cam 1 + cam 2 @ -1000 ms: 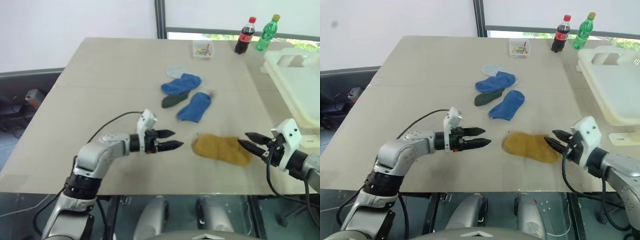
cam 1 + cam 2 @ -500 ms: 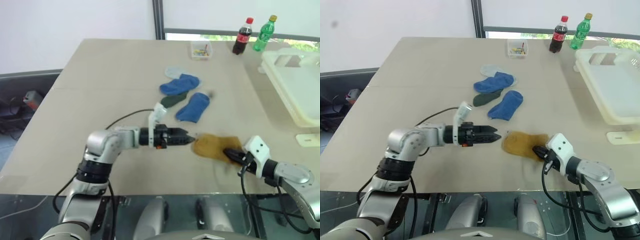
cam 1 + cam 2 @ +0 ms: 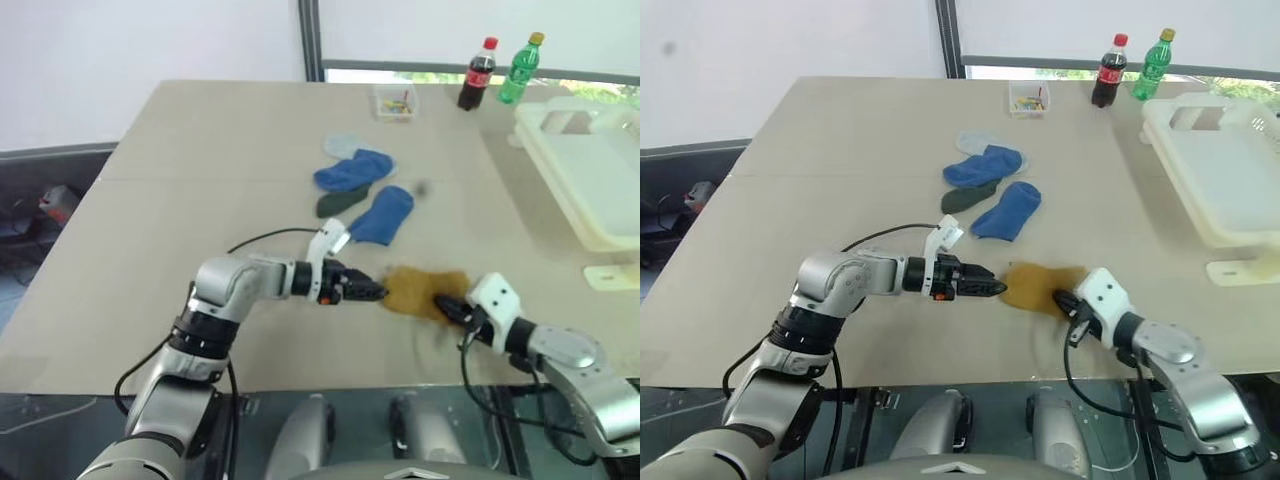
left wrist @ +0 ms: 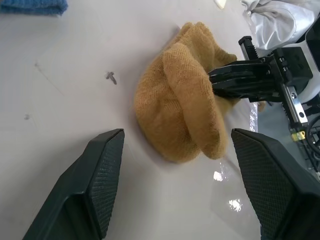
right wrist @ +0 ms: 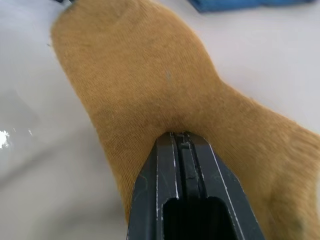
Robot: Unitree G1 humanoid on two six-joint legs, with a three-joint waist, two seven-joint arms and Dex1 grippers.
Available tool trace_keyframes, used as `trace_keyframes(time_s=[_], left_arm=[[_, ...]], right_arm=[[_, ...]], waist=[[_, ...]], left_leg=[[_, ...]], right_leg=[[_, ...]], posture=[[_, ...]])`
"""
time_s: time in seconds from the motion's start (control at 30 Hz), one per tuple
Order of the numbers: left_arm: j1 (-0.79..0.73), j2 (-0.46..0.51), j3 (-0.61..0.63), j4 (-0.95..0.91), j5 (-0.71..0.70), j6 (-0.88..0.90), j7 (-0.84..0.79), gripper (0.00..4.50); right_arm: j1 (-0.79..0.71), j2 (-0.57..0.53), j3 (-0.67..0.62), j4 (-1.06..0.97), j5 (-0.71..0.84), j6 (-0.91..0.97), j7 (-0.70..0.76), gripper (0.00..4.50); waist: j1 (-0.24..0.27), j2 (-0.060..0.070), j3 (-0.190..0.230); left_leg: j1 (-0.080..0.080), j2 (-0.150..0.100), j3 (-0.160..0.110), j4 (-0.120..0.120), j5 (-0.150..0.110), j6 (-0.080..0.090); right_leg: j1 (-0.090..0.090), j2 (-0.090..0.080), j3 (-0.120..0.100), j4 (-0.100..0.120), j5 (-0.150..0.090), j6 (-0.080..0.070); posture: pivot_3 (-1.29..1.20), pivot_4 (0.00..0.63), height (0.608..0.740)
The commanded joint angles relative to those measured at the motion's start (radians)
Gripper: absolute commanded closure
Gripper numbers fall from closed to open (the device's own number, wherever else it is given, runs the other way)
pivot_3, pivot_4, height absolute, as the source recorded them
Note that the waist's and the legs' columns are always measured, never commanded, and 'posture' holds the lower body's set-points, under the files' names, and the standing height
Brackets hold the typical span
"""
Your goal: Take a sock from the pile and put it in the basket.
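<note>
Since a second ago the right gripper (image 3: 1062,299) has come down and leftward from the table's near right edge onto the mustard-yellow sock (image 3: 420,291), and its fingers, then slightly parted, have closed. They now pinch a fold of the sock's right part, with the knit lying smooth and nearly flat around the black tips in the right wrist view. The left gripper (image 3: 377,293) has also swung in toward the right. It sits just beside the sock's left end with its jaws spread wide and holding nothing; in the left wrist view the sock lies on the table between and beyond its two fingertips (image 4: 102,165).

The sock rests near the front edge of the tan table (image 3: 200,160). Farther back lies the rest of the pile (image 3: 362,190): two bright blue socks, a dark grey-green one between them and a pale one at the far end. The cream-white basket (image 3: 590,170) stands at the far right, well apart from the held sock. Beyond the pile sit a small clear box (image 3: 394,101), a cola bottle (image 3: 476,75) and a green bottle (image 3: 516,68).
</note>
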Motion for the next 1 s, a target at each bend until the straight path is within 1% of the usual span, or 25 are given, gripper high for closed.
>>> trace_keyframes(time_s=[0.03,0.2,0.33,0.43,0.53,0.63,0.77,0.87,1.0], left_arm=[[0.039,0.044,0.052,-0.076,-0.032,0.055,0.009,0.82],[0.097,0.081,0.125,-0.156,-0.074,0.113,0.041,0.82],[0.132,0.086,0.168,-0.201,-0.091,0.163,0.090,0.82],[0.151,0.077,0.173,-0.219,-0.096,0.172,0.113,0.82],[0.155,0.051,0.171,-0.214,-0.097,0.167,0.137,0.82],[0.149,0.034,0.179,-0.206,-0.101,0.169,0.151,0.82],[0.139,0.040,0.182,-0.194,-0.102,0.167,0.147,0.82],[0.131,0.043,0.180,-0.186,-0.104,0.164,0.138,0.82],[0.125,0.040,0.170,-0.178,-0.104,0.159,0.134,0.82]], right_arm=[[-0.036,0.029,0.097,0.039,-0.027,0.019,0.023,4.36],[-0.100,0.061,0.126,0.079,-0.044,0.020,0.031,4.36],[-0.141,0.079,0.139,0.100,-0.048,0.027,0.039,4.36],[-0.156,0.081,0.133,0.097,-0.048,0.031,0.041,4.36],[-0.134,0.046,0.083,0.025,-0.010,0.052,0.058,4.36],[-0.110,0.001,0.033,-0.060,0.024,0.087,0.074,4.36],[-0.096,-0.046,-0.043,-0.150,0.073,0.147,0.073,4.36],[-0.089,-0.067,-0.055,-0.138,0.070,0.169,0.064,4.36],[-0.069,-0.078,-0.017,-0.039,0.037,0.165,0.069,4.36]], waist=[[-0.004,0.000,0.000],[-0.011,0.000,0.000],[-0.012,0.000,0.000],[-0.012,0.000,0.000],[-0.007,0.000,0.000],[0.009,0.000,0.000],[0.012,0.000,0.000],[0.012,0.000,0.000],[0.012,0.000,0.000]], left_leg=[[0.000,0.001,0.000,0.000,0.000,0.000],[0.000,0.001,0.001,0.000,0.000,0.000],[0.000,0.001,0.000,0.000,0.000,0.000],[0.000,0.001,0.000,0.000,0.000,0.000],[0.000,0.000,0.000,0.000,0.000,0.000],[0.000,-0.001,0.000,0.000,0.000,0.000],[-0.003,-0.002,-0.001,0.000,0.000,0.000],[-0.003,-0.002,-0.001,0.000,0.000,0.000],[-0.003,-0.002,-0.001,0.000,0.000,0.000]], right_leg=[[0.000,0.001,0.000,0.000,0.000,0.000],[0.000,0.000,0.001,0.000,0.000,0.000],[0.000,0.000,0.001,0.000,0.000,0.000],[0.000,0.000,0.001,0.000,0.000,0.000],[0.000,0.000,0.001,0.000,0.000,-0.001],[0.000,-0.001,0.001,0.000,0.000,-0.001],[-0.002,-0.002,0.000,0.000,0.000,0.000],[-0.002,-0.002,0.000,0.000,0.000,0.000],[-0.002,-0.002,0.000,0.000,0.000,0.000]], posture=[[0.00,0.150,0.740],[0.00,0.150,0.740],[0.00,0.150,0.740],[0.00,0.150,0.740],[0.00,0.150,0.740],[0.00,0.150,0.740],[0.00,0.150,0.740],[0.00,0.150,0.740],[0.00,0.150,0.740]])
